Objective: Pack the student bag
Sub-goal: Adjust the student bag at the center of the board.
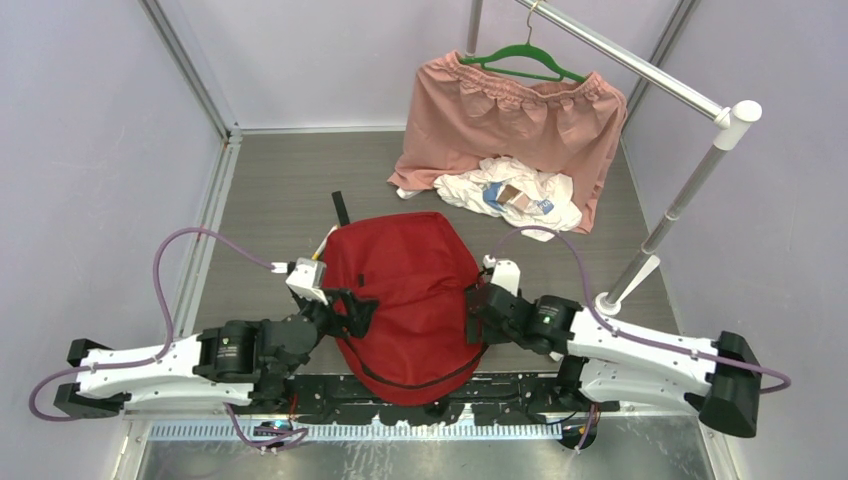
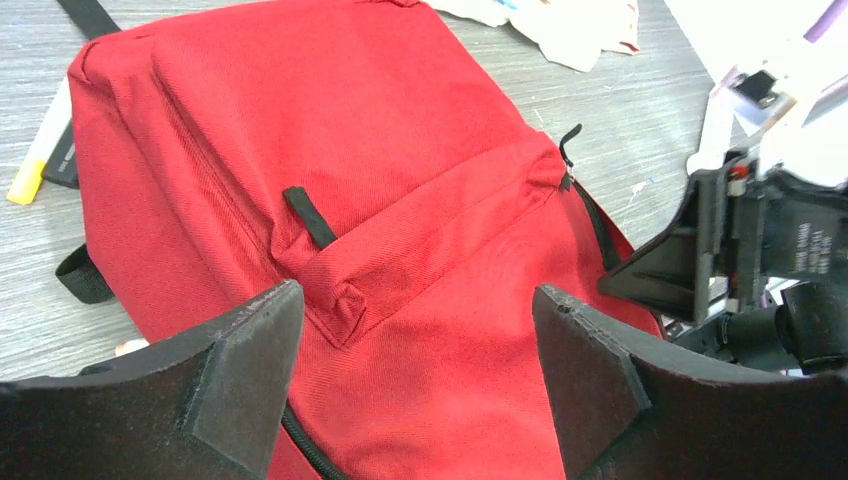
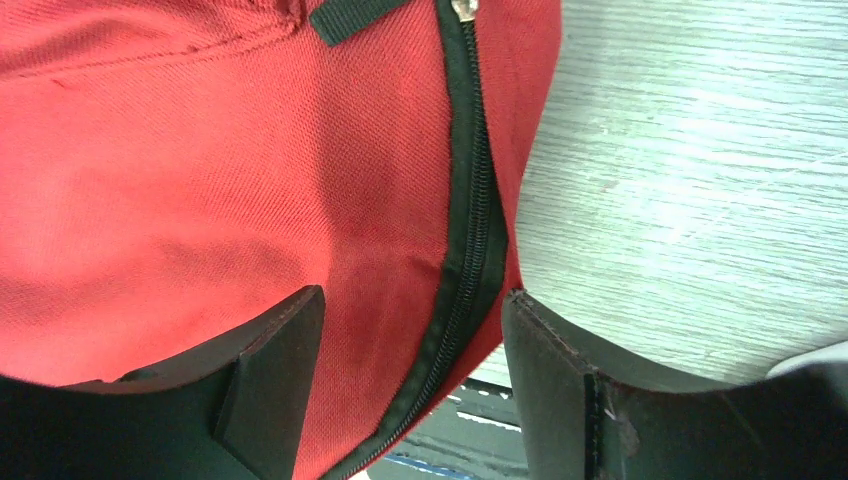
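Observation:
The student bag [image 1: 405,300], a dark-red backpack with black zipper trim, lies flat in the middle of the table, its near end over the black base rail. My left gripper [image 1: 355,310] is at its left side. In the left wrist view it [image 2: 420,350] stands open above the red fabric [image 2: 400,150], just below the front pocket [image 2: 440,225], with nothing pinched. My right gripper [image 1: 478,318] is at the bag's right edge. In its wrist view it [image 3: 410,370] is open, straddling the black zipper [image 3: 470,250] at the rim of the bag [image 3: 200,170].
A pale pink garment [image 1: 520,120] on a green hanger [image 1: 520,60] hangs from a metal rail [image 1: 640,65] at the back right. A white printed cloth [image 1: 515,195] lies below it. A white-and-yellow pen [image 2: 35,150] lies by the bag's left corner. A black strap [image 1: 342,210] sticks out behind.

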### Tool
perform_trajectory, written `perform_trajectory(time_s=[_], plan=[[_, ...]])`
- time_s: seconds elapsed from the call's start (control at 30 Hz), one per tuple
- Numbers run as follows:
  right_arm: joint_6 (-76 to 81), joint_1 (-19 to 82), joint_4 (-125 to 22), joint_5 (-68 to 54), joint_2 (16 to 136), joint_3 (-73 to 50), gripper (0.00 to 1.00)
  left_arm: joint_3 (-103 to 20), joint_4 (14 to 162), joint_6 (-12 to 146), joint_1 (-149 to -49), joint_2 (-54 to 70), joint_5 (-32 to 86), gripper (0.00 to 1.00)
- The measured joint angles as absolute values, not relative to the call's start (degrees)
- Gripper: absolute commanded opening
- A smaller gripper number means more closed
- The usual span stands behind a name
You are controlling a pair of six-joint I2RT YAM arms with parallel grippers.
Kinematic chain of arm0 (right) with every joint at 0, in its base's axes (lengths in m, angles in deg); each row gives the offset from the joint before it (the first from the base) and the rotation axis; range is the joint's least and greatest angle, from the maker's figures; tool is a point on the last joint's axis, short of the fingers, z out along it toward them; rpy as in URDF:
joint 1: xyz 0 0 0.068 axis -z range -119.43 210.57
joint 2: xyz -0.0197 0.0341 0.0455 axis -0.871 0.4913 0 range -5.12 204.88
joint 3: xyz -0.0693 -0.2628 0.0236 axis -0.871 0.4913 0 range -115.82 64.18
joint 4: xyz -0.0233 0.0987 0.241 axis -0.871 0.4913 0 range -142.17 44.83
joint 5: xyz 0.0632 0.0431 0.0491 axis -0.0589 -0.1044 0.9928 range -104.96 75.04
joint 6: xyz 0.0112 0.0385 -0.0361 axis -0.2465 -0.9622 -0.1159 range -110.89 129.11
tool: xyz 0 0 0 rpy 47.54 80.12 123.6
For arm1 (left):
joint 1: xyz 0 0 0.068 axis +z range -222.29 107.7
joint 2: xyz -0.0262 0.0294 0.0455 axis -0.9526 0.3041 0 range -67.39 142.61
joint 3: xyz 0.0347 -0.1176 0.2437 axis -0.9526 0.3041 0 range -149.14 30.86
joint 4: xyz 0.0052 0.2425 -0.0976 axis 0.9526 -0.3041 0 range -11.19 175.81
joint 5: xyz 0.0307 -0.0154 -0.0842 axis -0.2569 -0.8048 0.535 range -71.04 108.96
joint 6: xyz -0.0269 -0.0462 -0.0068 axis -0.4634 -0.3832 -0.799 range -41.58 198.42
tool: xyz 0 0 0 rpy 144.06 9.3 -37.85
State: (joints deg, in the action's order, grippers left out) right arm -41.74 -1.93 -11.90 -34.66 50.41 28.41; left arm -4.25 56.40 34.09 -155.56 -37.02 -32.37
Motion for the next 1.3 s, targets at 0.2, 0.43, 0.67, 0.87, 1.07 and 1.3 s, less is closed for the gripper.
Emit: perform_trajectory(time_s=[0.2, 0.43, 0.67, 0.87, 1.07, 1.3], plan=[[-41.8, -1.8, -6.7, -37.7, 43.0, 24.2, 0.71, -5.7, 55.4, 33.8, -153.7, -31.4, -30.7, 0.92], [-36.1, -2.2, -9.0, -33.8, 45.8, 13.0, 0.7, -17.9, 53.1, 37.3, -127.4, -17.2, -11.8, 0.9], [-34.9, -14.1, -17.2, -23.6, 58.3, 14.5, 0.71, -18.0, 53.5, 41.2, -109.1, -10.9, 3.0, 0.87], [-37.8, -14.0, -16.0, -26.2, 69.3, 18.1, 0.74, -15.0, 55.8, 42.7, -108.0, -6.9, 14.4, 0.84], [-37.7, -1.7, -11.8, -27.4, 69.2, 20.4, 0.74, -10.9, 61.4, 41.5, -115.0, -3.1, 17.6, 0.84], [-37.6, 7.9, -2.7, -31.1, 59.1, 22.0, 0.73, -17.3, 71.4, 39.8, -124.3, 11.7, 18.9, 0.83]])
